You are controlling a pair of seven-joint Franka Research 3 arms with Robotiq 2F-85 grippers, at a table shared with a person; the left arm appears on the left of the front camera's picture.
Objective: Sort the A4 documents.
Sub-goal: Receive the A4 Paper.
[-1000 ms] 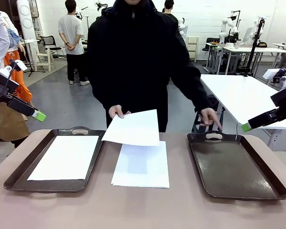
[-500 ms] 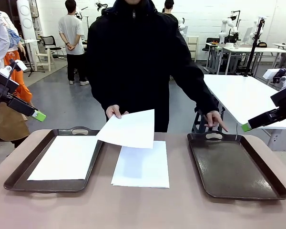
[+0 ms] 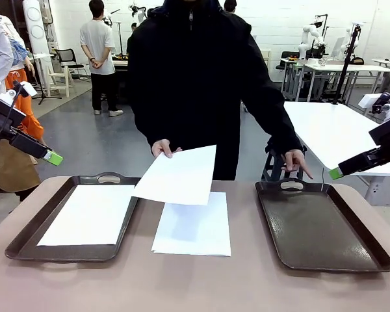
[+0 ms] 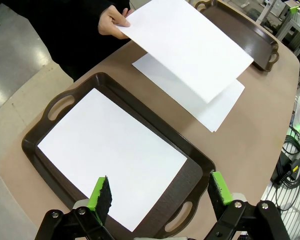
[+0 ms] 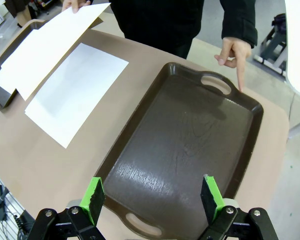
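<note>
White sheet (image 3: 179, 175) in person's hand (image 3: 161, 148) hangs askew over centre stack (image 3: 195, 227), nearer left gripper (image 4: 160, 192) than right gripper (image 5: 152, 195); both stand wide, empty.

- Bright, even light from overhead; all three views are sharp throughout.
- The lifted sheet (image 3: 177, 175) throws a soft grey shadow onto the stack of sheets (image 3: 195, 234) beneath it, ahead of the left tool (image 4: 160, 190).
- The empty tray (image 5: 182, 145) straight ahead of the right tool (image 5: 151, 192) carries a pale sheen across its floor.
- Both wrist views bow at the edges, so the tabletop (image 5: 50, 165) rim curves.
- White paper is nearly washed out.
</note>
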